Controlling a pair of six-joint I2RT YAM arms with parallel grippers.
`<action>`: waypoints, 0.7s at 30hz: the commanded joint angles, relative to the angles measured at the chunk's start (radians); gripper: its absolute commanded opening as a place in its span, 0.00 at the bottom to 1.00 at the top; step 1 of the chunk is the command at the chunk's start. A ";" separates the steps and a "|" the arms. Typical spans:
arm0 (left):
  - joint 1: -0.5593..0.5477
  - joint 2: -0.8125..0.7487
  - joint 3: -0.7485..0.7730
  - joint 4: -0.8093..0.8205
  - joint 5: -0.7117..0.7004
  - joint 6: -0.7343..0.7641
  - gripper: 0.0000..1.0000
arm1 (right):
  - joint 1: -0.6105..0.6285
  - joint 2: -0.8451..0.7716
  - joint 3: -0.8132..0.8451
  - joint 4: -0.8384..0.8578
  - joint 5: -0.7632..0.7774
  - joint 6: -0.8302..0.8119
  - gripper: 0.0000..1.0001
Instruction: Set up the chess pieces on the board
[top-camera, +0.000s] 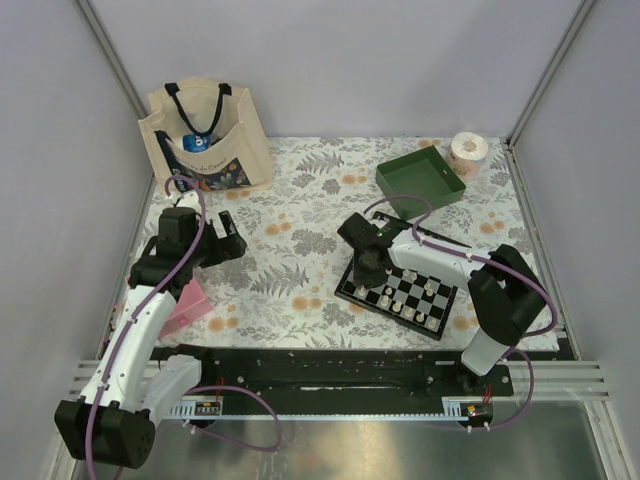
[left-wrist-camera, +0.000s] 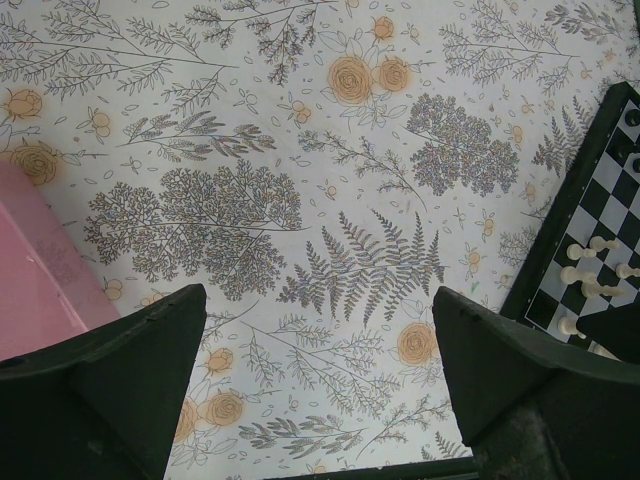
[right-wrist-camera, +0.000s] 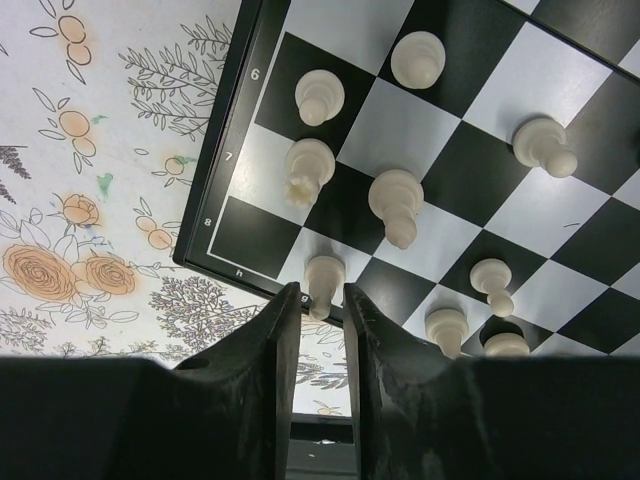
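Right wrist: right gripper straddles a white piece (grip unclear) — left gripper agape.

The left arm, at the lower left of the top view, has smooth white links between bulky black joint housings. The right arm, at the lower right, is built the same way. A thin purple cable runs along each arm in loose loops. Both arms are fixed on a long black base plate at the bottom. In the left wrist view the left fingers are matte black, thick and wedge-shaped. In the right wrist view the right fingers are black too, with flat inner faces.
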 joint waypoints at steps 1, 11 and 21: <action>0.004 -0.010 0.000 0.052 0.020 0.008 0.99 | 0.010 -0.041 0.040 -0.009 0.037 -0.016 0.34; 0.004 -0.010 0.002 0.053 0.022 0.006 0.99 | 0.010 -0.087 0.149 -0.050 0.121 -0.072 0.39; 0.005 -0.007 0.000 0.052 0.019 0.008 0.99 | -0.002 0.016 0.217 -0.073 0.129 -0.102 0.40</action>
